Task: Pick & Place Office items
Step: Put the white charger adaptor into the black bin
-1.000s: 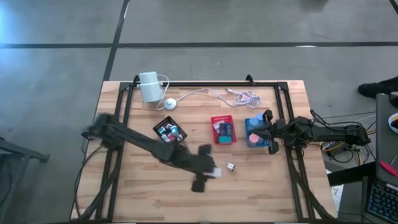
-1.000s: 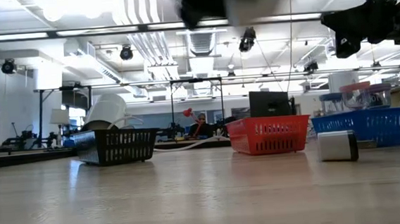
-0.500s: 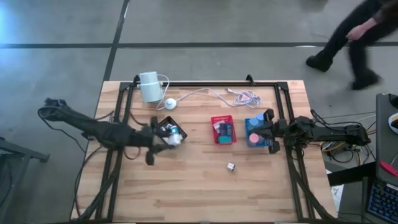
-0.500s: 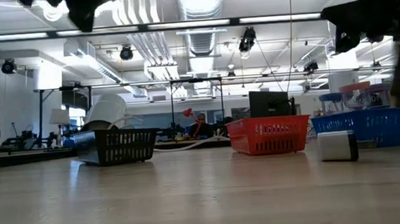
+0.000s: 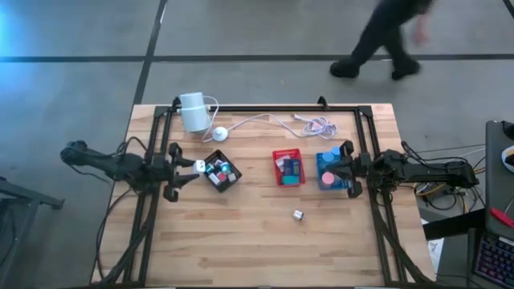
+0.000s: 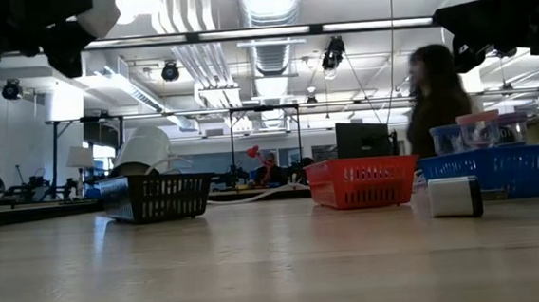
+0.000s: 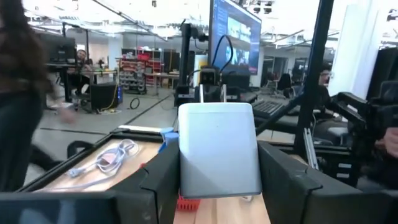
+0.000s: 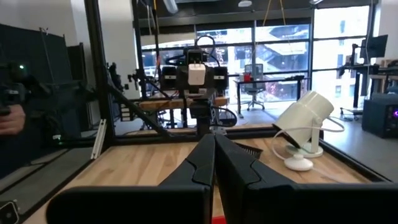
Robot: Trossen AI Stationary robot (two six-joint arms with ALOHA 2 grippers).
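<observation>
- Two grippers are seen above the wooden counter [image 5: 241, 241]: the left gripper [image 5: 191, 166] at centre left of the high view, the right gripper [image 5: 344, 168] at centre right.
- A white block [image 7: 219, 149] is grasped between the left jaws, as the left wrist view shows; in the high view it appears only as a pale speck just left of the black tray [image 5: 220, 172].
- The right jaws are pressed together with nothing between them, seen in the right wrist view, hovering over the blue tray [image 5: 328, 171].
- Small coloured pieces lie in the black tray, the red tray [image 5: 288, 168] and the blue tray; those in the blue tray are round.
- One small item [image 5: 298, 214] lies alone on the counter, lower centre of the high view; in the low view it is shown as a pale block in front of the blue tray.
- A white cylinder [image 5: 193, 111] with its cable [image 5: 273, 120] is set at the upper left of the counter.
- A person [image 5: 385, 36] is seen at the top of the high view, partly cut off and blurred.
</observation>
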